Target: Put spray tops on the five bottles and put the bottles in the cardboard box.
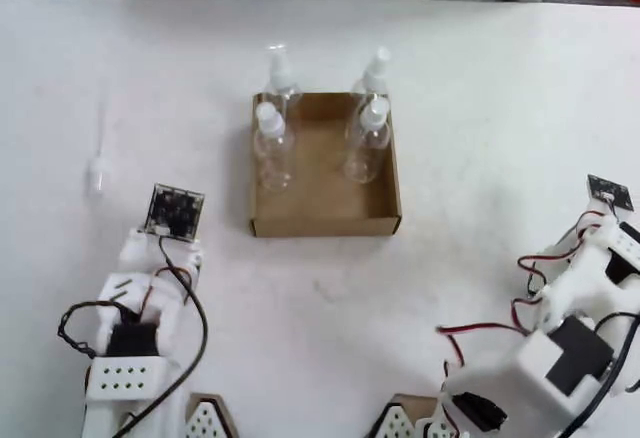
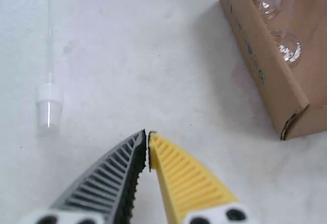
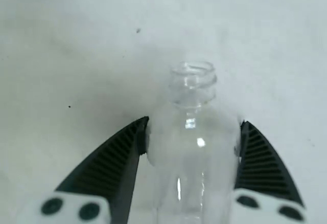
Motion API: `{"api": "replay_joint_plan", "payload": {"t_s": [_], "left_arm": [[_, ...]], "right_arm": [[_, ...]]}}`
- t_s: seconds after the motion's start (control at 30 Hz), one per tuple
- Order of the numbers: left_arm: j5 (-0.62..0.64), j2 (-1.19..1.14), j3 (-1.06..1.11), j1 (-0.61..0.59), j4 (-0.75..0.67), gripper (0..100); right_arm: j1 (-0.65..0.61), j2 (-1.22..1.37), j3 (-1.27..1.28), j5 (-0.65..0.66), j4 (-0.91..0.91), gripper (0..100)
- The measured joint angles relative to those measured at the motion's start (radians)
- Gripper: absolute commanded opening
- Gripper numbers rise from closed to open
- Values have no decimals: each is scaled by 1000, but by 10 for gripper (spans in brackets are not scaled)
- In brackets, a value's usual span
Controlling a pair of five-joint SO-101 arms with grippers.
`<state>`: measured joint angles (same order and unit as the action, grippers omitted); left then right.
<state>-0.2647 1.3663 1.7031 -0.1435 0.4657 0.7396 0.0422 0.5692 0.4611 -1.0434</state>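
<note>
The left hand (image 2: 147, 134) sits low over the desk (image 1: 480, 108), its two fingers pressed together on nothing. A loose spray top (image 2: 48, 112) with a long tube lies on the desk near it, not touching. The right hand (image 3: 191, 134) clasps an uncapped bottle (image 3: 192, 83) by the body, one finger on each side. In the cardboard box (image 1: 325, 224) two capped bottles (image 1: 272, 146) stand upright. Another capped pair (image 1: 280, 73) stands at its far wall, inside or just behind cannot be told.
</note>
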Motion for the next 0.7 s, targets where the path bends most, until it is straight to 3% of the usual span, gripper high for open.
{"api": "replay_joint_plan", "payload": {"t_s": [0.3,0.57,0.7], "left_arm": [[0,0,0,0,0,24],[0,0,0,0,0,24],[0,0,0,0,0,24]], "right_arm": [[-8,115,-100,-2,-20,223],[-5,123,-120,-3,-21,12],[-8,126,-143,-2,-51,17]]}}
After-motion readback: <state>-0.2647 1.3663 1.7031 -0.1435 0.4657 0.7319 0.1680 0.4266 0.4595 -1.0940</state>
